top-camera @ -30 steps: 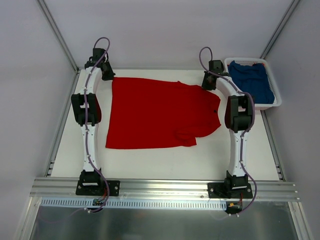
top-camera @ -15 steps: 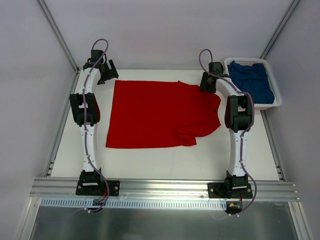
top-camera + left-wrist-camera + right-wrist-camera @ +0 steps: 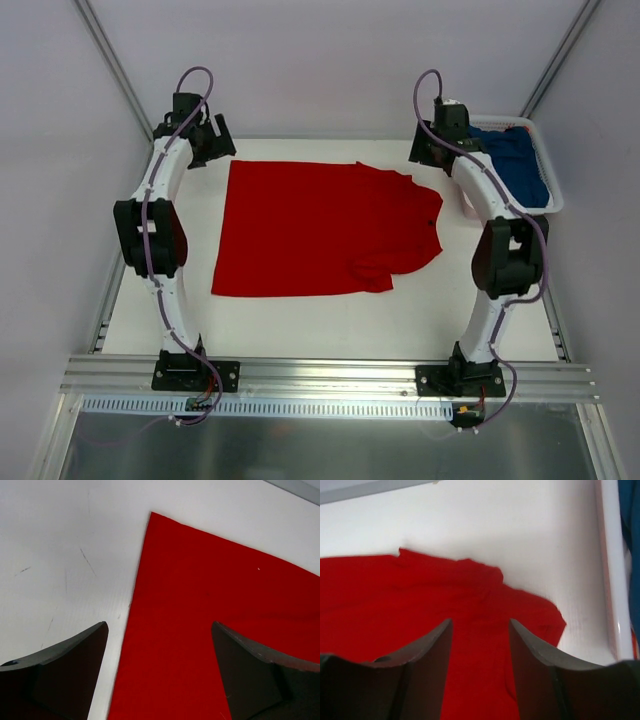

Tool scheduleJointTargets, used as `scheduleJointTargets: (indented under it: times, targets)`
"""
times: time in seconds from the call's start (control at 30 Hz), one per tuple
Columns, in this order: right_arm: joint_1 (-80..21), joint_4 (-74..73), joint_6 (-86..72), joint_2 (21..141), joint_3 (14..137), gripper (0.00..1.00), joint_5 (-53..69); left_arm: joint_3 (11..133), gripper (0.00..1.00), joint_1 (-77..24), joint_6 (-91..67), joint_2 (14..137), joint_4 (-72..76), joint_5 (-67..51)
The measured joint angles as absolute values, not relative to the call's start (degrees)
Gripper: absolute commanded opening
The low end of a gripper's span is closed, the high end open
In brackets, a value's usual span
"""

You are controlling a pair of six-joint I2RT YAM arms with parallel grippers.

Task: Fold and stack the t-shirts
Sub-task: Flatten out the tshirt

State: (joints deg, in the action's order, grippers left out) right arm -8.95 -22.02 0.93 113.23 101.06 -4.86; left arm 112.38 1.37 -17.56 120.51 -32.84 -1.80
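Observation:
The red t-shirt [image 3: 320, 230] lies spread flat on the white table [image 3: 300, 320], one sleeve tucked under at its right end. Its far left corner [image 3: 152, 515] shows in the left wrist view. My left gripper [image 3: 212, 148] [image 3: 159, 625] hovers open above that corner, with nothing between its fingers. My right gripper [image 3: 428, 152] [image 3: 480, 621] hangs open above the shirt's far right edge [image 3: 470, 570], empty as well. The blue t-shirt [image 3: 515, 165] lies bunched in the white basket [image 3: 548, 208].
The basket stands at the table's far right corner, and its white wall [image 3: 610, 580] is close to the right gripper. Metal frame posts [image 3: 110, 60] rise at the back corners. An aluminium rail [image 3: 320, 375] runs along the near edge.
Both grippers have opened and let go of the red shirt's far edge. They have lifted up and back from it, the right one toward the basket. The shirt stays flat.

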Motion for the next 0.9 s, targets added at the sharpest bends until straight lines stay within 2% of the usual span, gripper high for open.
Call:
scheduleJointTargets:
  times: [0.27, 0.53, 0.9]
  targets:
    - [-11.97, -21.65, 0.45, 97.67, 84.73, 0.52, -4.21, 94.41, 0.84, -4.23, -19.25, 109.47, -31.05, -1.37]
    - [-16.25, -22.65, -1.52, 91.13, 71.16, 0.51, -2.46, 71.81, 0.85, -5.52, -22.00, 99.09, -27.64, -2.48]
    - [-26.57, -21.85, -4.86, 83.72, 60.86, 0.49, -2.59, 58.04, 0.85, -5.65, -26.13, 86.08, -22.24, -2.48]
